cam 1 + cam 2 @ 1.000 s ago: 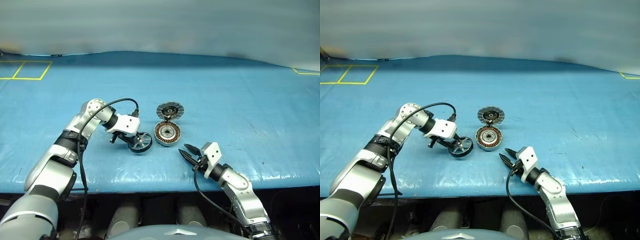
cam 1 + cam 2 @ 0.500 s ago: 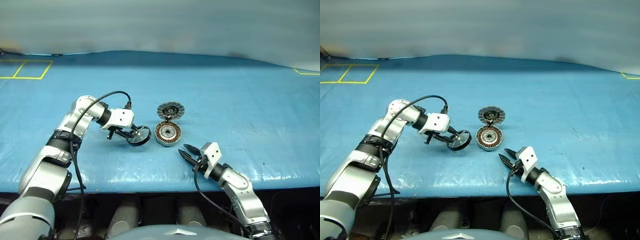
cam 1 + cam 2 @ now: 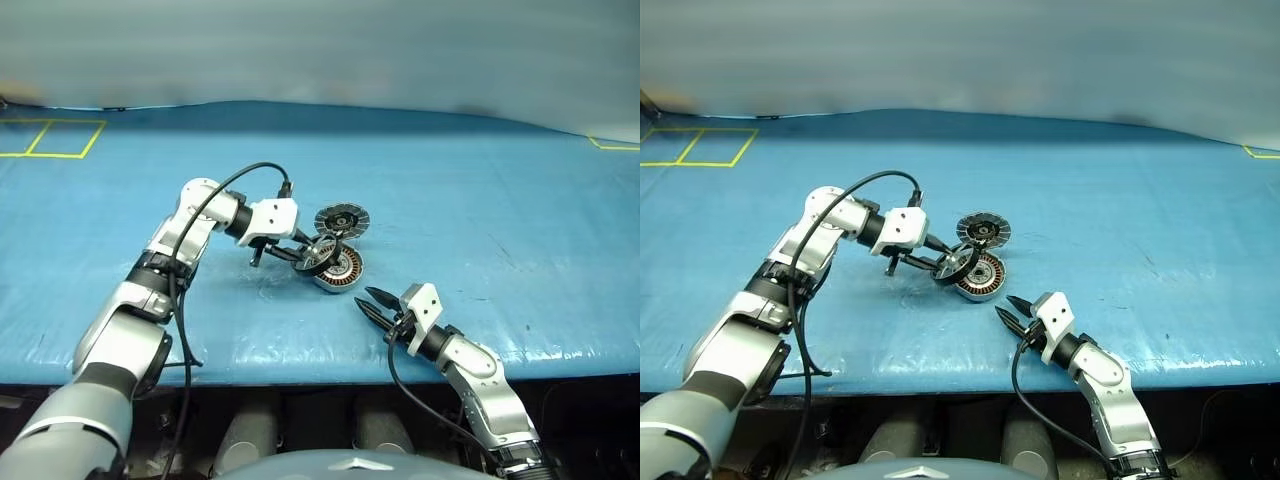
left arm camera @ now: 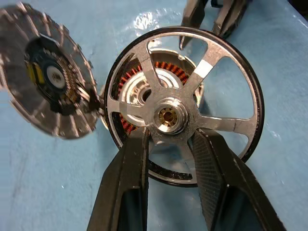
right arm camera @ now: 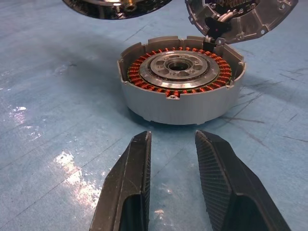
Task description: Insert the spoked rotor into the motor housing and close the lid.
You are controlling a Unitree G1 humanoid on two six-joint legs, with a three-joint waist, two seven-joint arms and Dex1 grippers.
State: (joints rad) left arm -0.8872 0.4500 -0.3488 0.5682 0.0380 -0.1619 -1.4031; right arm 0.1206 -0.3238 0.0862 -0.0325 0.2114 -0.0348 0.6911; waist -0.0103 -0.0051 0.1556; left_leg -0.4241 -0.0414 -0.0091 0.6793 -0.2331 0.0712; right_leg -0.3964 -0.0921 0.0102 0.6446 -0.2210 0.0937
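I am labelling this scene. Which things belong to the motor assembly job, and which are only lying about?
Job:
- spoked rotor, held by the left gripper
- motor housing
- lid, open
- right gripper, empty

Lying about:
- blue table cover
- yellow tape marking

spoked rotor (image 4: 169, 117): shiny polished metal, dark rim | motor housing (image 5: 180, 101): matt grey metal wall, copper windings | lid (image 4: 45, 79): dull metal | table cover (image 3: 480, 190): glossy blue plastic sheet, scuffed
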